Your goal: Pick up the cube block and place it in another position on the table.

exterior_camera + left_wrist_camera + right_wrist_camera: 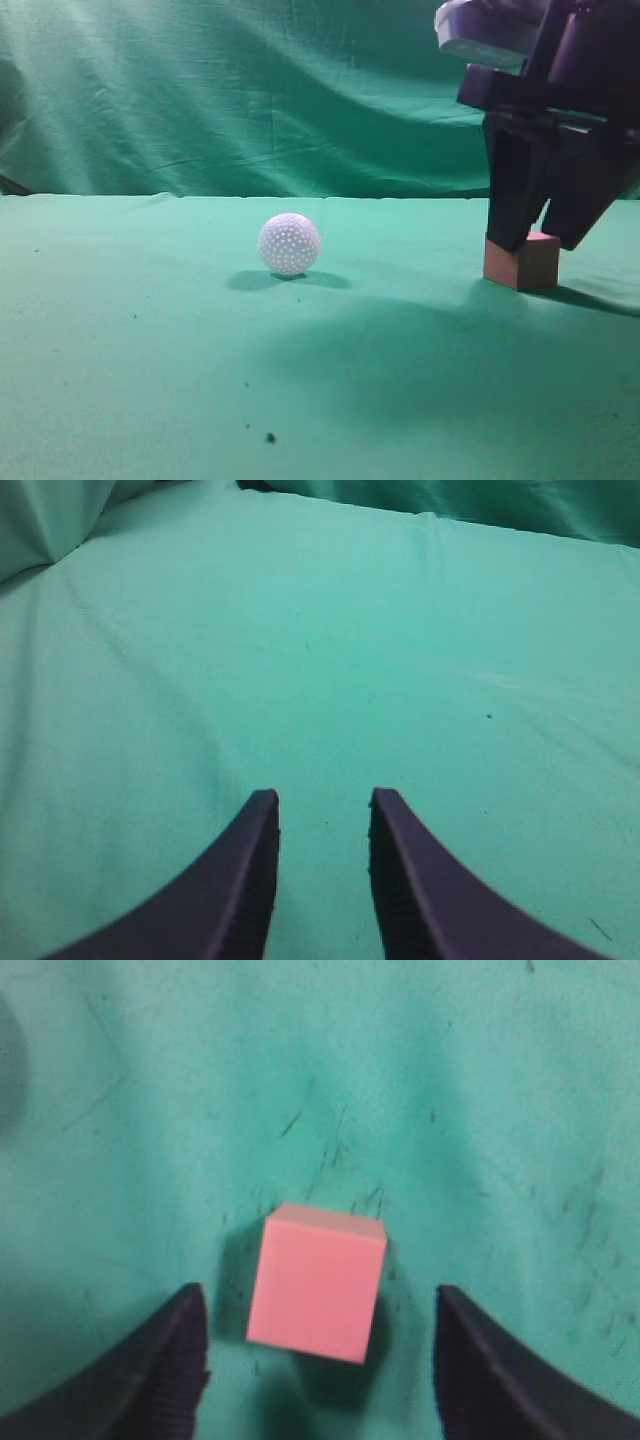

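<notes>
The cube block (pixel 522 262) is a small reddish-brown cube with a pinkish top. It rests on the green table (pixel 150 340) at the right. My right gripper (pixel 540 240) hangs just above it, open, its fingertips at the cube's top edge. In the right wrist view the cube (pixel 316 1282) lies between the two spread fingers of the right gripper (pixel 320 1310), with gaps on both sides. My left gripper (pixel 322 805) is open and empty over bare green cloth; it does not show in the exterior view.
A white dimpled ball (pixel 289 244) sits on the table left of the cube, well apart from it. A wrinkled green curtain (pixel 250 90) hangs behind the table. A few dark specks (pixel 270 437) lie on the cloth near the front.
</notes>
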